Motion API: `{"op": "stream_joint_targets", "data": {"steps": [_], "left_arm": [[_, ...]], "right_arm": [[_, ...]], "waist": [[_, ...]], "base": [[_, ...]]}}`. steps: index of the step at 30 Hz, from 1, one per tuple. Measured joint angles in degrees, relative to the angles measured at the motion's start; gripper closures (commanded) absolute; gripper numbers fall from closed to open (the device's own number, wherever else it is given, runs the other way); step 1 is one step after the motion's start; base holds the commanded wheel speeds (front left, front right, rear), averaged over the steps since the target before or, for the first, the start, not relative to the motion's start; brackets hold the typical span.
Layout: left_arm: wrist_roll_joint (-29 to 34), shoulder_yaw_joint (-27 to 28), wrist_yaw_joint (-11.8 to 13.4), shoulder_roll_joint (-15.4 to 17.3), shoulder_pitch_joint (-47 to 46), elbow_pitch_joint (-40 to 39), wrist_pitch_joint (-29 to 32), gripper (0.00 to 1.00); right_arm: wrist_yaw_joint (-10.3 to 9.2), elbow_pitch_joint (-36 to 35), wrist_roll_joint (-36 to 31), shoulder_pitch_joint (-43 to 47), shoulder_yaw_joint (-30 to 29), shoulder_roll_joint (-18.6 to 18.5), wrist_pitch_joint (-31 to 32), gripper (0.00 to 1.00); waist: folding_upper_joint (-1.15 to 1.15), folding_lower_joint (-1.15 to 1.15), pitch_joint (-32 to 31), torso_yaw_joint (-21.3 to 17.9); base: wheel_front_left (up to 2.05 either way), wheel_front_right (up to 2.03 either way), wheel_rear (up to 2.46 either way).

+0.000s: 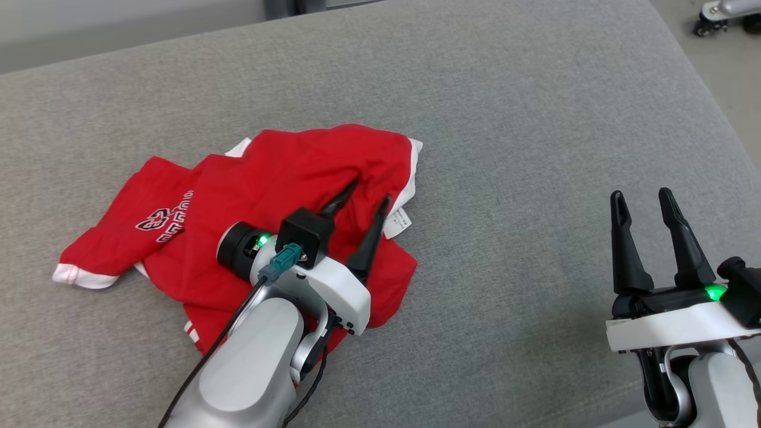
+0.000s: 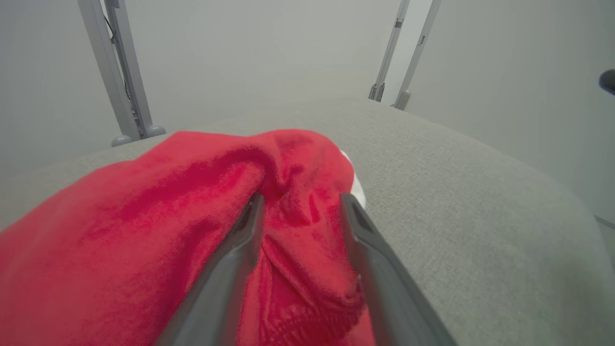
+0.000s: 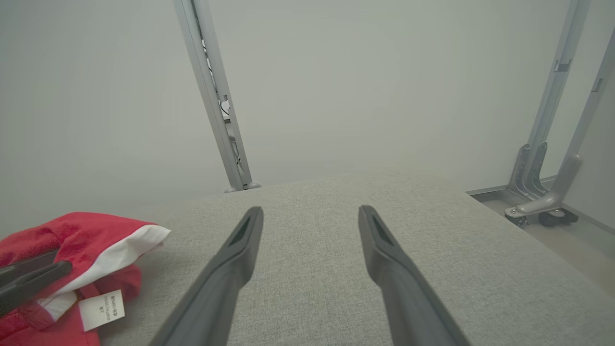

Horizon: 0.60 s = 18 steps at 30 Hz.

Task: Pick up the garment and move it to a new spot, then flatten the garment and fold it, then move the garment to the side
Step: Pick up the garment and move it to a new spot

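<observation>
**A:** Where's the garment?

**B:** Left of centre in the head view. The red garment [image 1: 285, 172] lies crumpled on the grey cloth-covered table [image 1: 535, 148], with a printed sleeve at far left and white trim and a label [image 1: 399, 221] at its right edge.

**A:** And the hands?

**B:** The left hand [image 1: 368, 199] sits low over the garment's middle. Its fingers are spread, with a ridge of red cloth between them, not pinched. The right hand [image 1: 642, 199], at lower right, is spread wide over bare table, well apart from the cloth.

**A:** How far along?

**B:** Early, I'd judge. The garment is bunched, so flattening, folding and moving it aside all remain. Whether this is its new spot I can't tell.
</observation>
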Motion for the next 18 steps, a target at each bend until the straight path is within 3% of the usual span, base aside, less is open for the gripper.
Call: {"op": "stream_joint_targets", "data": {"steps": [11, 18], "left_arm": [[-3.66, 2.24, 3.20, 0.59, 3.21, -1.47, -4.32, 0.00], [-5.25, 8.53, 6.33, 4.37, 7.53, -6.13, -5.12, 0.00]], "right_arm": [[0.00, 0.54, -0.52, 0.64, -0.09, -0.96, 0.00, 0.00], [0.00, 0.79, -0.74, 1.60, -0.62, -1.72, -0.01, 0.00]], "waist": [[0.00, 0.00, -3.50, 4.68], [0.00, 0.00, -5.57, 8.80]], "base": [[0.00, 0.00, 0.00], [0.00, 0.00, 0.00]]}}
